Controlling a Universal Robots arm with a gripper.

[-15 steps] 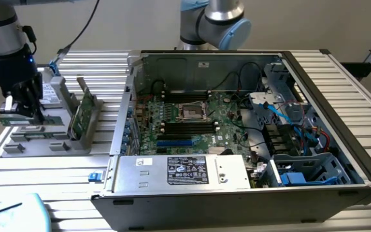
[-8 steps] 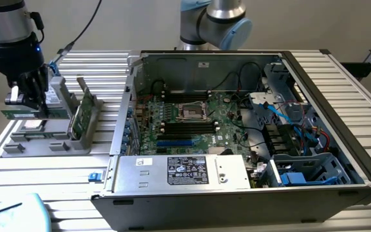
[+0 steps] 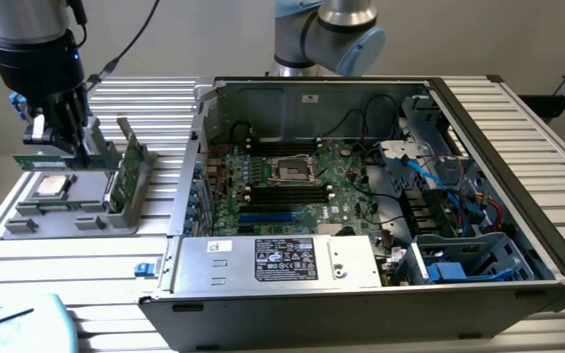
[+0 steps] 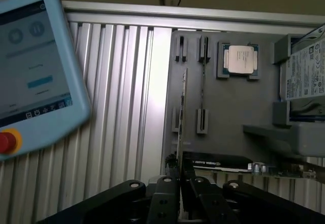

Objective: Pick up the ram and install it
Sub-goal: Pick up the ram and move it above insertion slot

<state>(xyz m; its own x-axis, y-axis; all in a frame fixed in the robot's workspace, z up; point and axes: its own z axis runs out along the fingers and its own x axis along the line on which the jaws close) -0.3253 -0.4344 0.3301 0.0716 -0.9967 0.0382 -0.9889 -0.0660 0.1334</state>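
The ram [image 3: 39, 159] is a slim green stick, held level just above the grey holder tray [image 3: 67, 217] at the exterior view's left. My gripper [image 3: 65, 147] is shut on it from above, near its middle. In the wrist view the ram [image 4: 182, 112] appears edge-on as a thin strip running out from between the black fingers [image 4: 167, 193], and my gripper [image 4: 181, 178] is closed around it. The motherboard's dark memory slots [image 3: 285, 193] lie inside the open computer case [image 3: 518, 184], well to the exterior view's right of the gripper.
On the tray sit a square silver processor [image 3: 52, 185] and an upright, wider green card [image 3: 126, 173]. A hard drive [image 4: 304, 71] rests by the tray. A light-blue teach pendant [image 4: 35, 71] lies on the slatted table. The case's metal wall [image 3: 192, 169] stands between tray and motherboard.
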